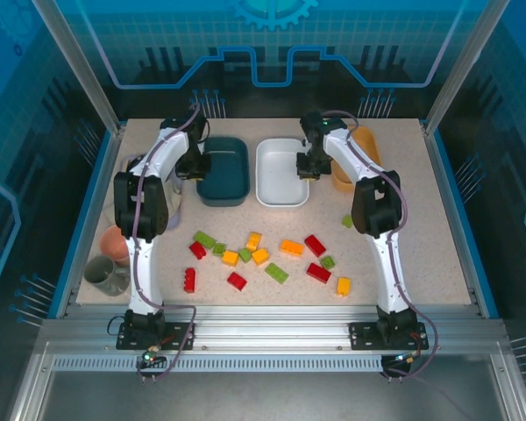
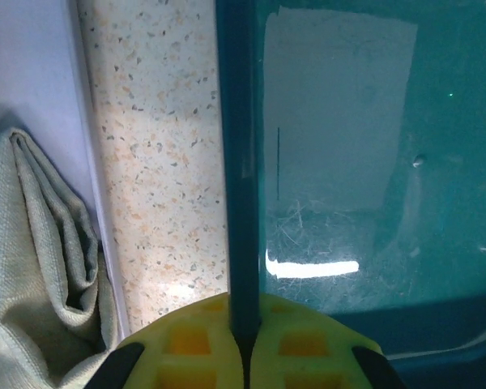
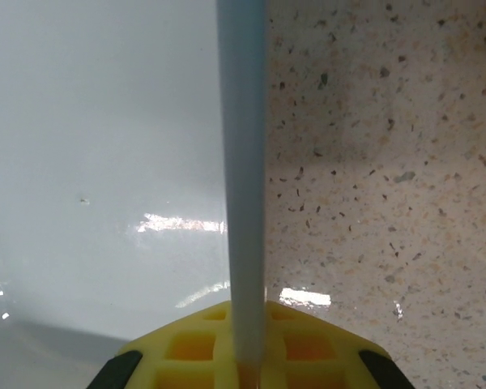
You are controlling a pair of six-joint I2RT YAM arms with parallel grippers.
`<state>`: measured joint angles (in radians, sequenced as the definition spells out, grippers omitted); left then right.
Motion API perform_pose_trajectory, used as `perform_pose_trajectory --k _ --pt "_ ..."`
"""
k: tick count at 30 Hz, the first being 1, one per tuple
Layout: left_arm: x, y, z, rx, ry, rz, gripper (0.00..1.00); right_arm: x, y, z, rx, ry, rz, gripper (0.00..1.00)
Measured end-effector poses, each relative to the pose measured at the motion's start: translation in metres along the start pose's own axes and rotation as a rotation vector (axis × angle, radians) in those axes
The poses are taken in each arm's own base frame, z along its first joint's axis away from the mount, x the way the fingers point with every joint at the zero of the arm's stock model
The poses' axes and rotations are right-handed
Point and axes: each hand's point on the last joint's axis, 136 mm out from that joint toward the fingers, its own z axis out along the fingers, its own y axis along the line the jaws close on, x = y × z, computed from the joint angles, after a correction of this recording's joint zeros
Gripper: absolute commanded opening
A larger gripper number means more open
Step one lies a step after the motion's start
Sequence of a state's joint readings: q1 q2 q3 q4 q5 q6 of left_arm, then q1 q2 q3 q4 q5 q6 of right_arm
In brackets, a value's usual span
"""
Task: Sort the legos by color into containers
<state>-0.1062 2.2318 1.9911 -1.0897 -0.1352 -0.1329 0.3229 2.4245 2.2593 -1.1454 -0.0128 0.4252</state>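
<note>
fingers of left gripper: yellow, pinching the left rim of the dark teal tray; the rim runs straight between them.
fingers of right gripper: yellow, pinching the right rim of the white tray in the same way.
beside left grip: speckled table just outside the rim, then a folded grey-green cloth.
beside right grip: speckled table to the right of the rim.
trays: teal and white side by side at the far end, close but apart; orange tray just right of the white one, partly behind the right arm.
legos: red, green and yellow-orange, scattered loose on the table nearer the bases, between the two arms; one green brick lies apart by the right arm.
left edge: grey cup near the left arm's base.
</note>
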Motion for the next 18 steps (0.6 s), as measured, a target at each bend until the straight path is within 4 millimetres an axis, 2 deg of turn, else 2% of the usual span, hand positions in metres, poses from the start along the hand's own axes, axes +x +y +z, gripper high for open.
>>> perform_pose_trajectory --k 6,7,9,10,13,17,18 --pt "-0.003 -0.003 0.003 0.001 -0.019 0.043 0.0 -0.002 0.004 0.005 -0.019 0.021 0.002 0.12" --pt "-0.003 -0.004 0.004 0.001 -0.017 0.046 0.0 -0.003 0.005 0.006 -0.021 0.023 0.006 0.14" --pt "0.0 -0.006 0.006 0.002 -0.013 0.051 0.02 -0.006 0.007 0.008 -0.031 0.021 0.013 0.27" --pt "0.001 -0.007 0.008 0.001 -0.01 0.054 0.06 -0.007 0.008 0.01 -0.037 0.022 0.02 0.32" --pt "0.008 -0.009 0.01 0.0 0.0 0.062 0.31 -0.007 0.009 0.012 -0.042 0.027 0.027 0.49" --pt "0.01 -0.009 0.006 -0.003 -0.006 0.051 0.43 -0.009 0.007 0.002 -0.036 0.007 0.031 0.62" --pt "0.009 -0.009 0.002 -0.001 -0.015 0.046 0.52 -0.01 0.004 -0.005 -0.032 -0.007 0.034 0.63"
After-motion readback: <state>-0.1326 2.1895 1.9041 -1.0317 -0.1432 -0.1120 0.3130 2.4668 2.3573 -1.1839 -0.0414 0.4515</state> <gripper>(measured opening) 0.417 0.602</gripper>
